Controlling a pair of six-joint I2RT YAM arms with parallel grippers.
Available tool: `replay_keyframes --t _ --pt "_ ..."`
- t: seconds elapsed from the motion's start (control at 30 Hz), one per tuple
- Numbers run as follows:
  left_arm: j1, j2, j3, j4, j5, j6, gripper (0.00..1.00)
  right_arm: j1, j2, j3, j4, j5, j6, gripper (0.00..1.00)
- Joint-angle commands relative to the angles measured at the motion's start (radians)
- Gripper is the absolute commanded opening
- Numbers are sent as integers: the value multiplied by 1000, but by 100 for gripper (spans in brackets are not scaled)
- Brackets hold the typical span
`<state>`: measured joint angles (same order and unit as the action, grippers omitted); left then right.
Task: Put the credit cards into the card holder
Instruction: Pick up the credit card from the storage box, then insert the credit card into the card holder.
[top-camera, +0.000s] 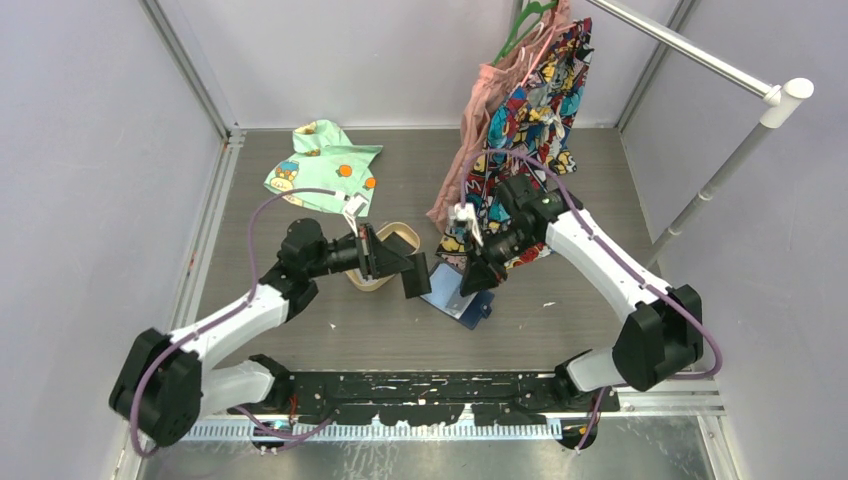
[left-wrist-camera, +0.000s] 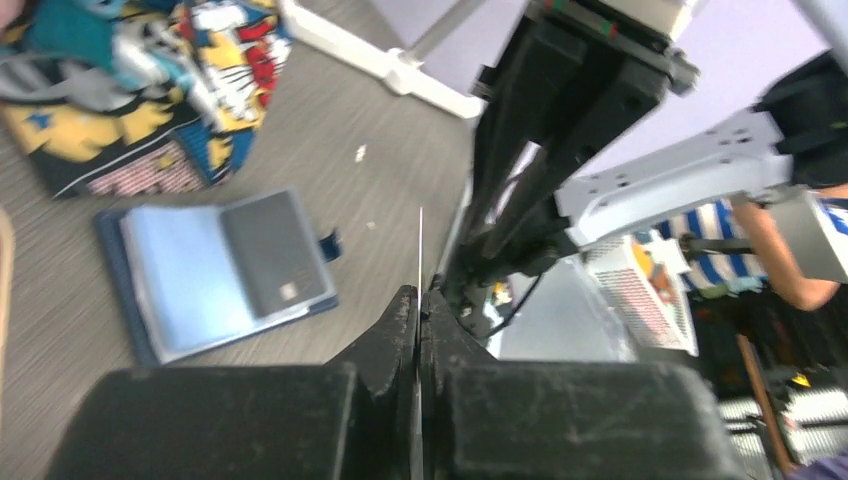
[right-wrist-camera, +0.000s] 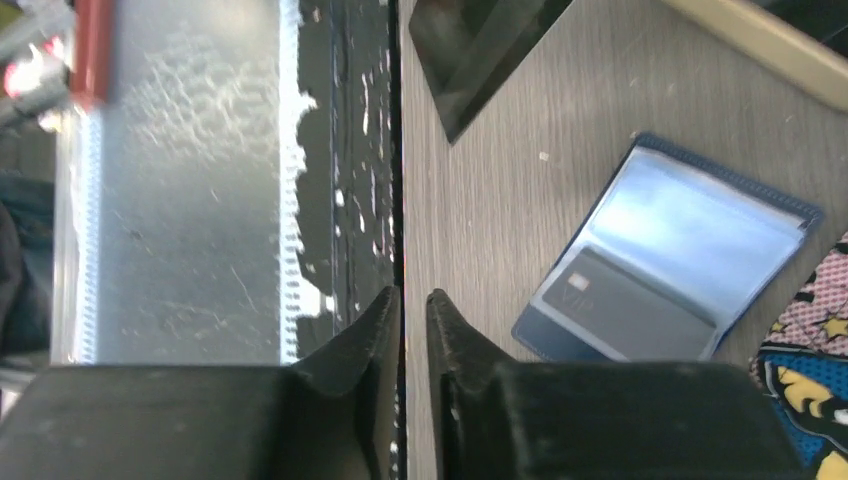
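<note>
Left gripper (left-wrist-camera: 420, 298): is clamping fully shut on one credit card (left-wrist-camera: 420, 250), which is showing edge-on as a thin pale line rising from between the fingertips.
Left gripper position: is hanging above the table (top-camera: 560, 320) between the tan tray (top-camera: 402, 234) and the card holder (left-wrist-camera: 180, 275), just beside the holder.
Right gripper (right-wrist-camera: 411, 298): is standing a crack open over the holder's other side. Nothing is visibly gripped; a thin line is running through the gap and cannot be resolved.
Card holder: is lying opened flat on the table, pale pockets facing up. A dark pocketed card (left-wrist-camera: 275, 255) is sitting in the half nearer the snap tab (left-wrist-camera: 330, 243).
Step in hand (judged): bringing the gripped card over for insertion.
Next move (judged): is calling for lining the card's leading edge up with a free pocket mouth and sliding it in at a shallow angle, probably with the other gripper pinning the holder against skidding.
Count: credit cards, at least three in sight (one gripped, one pocketed, one in the tray); card holder, one; tray, one, with a dark card in it.
</note>
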<state>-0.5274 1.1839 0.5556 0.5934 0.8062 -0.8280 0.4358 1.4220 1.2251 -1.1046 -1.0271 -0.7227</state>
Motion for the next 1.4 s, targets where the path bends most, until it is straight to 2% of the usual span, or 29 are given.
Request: replay_keyframes --t 0.0,0.1,0.2,0.43,0.9,1.2,1.37 --pt "4 -114 -40 -341 -199 184 0 107 -28 -102 -16 175 -216 18" --pt "2 -121 -65 -353 -226 171 0 257 1 -194 138 341 -137 15" --pt "2 -127 -82 -355 -248 159 0 341 26 -272 305 497 -44 14" --pt "1 -135 -127 -345 -300 158 0 400 53 -418 605 731 72 13" --pt "2 -78 -137 -269 -290 127 0 437 69 -437 628 815 51 13" --pt "2 -53 -133 -244 -264 121 0 437 33 -469 613 967 13 14" --pt "-1 -8 -113 -205 -228 110 0 377 2 -471 608 998 22 13"
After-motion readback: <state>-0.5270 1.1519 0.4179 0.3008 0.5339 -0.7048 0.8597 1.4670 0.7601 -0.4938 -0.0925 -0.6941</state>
